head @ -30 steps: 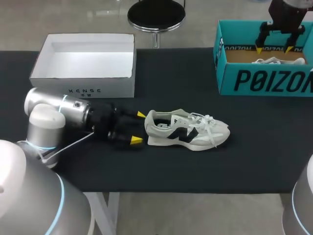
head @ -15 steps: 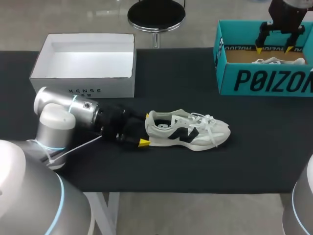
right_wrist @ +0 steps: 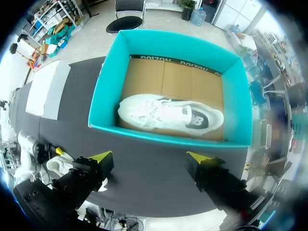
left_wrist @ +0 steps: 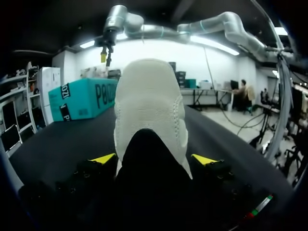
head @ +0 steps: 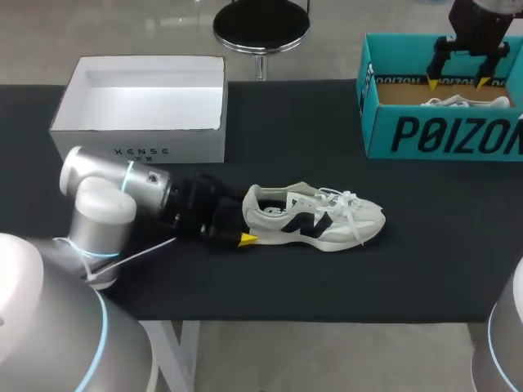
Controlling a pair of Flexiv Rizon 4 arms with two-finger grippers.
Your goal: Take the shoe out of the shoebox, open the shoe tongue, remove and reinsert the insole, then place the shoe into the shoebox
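A cream sneaker with a dark side logo lies on the black table, toe pointing right. My left gripper is at its heel, open. In the left wrist view the heel stands between the two yellow fingertips of the left gripper. A teal shoebox sits at the back right with a second white sneaker lying inside. My right gripper hangs open above that teal shoebox, nothing between its fingers.
An open white box stands at the back left, close behind my left arm. Bare black table lies between the sneaker and the teal box.
My left gripper has slid right along the table until its open fingers flank the sneaker's heel. The sneaker and my right arm have not moved.
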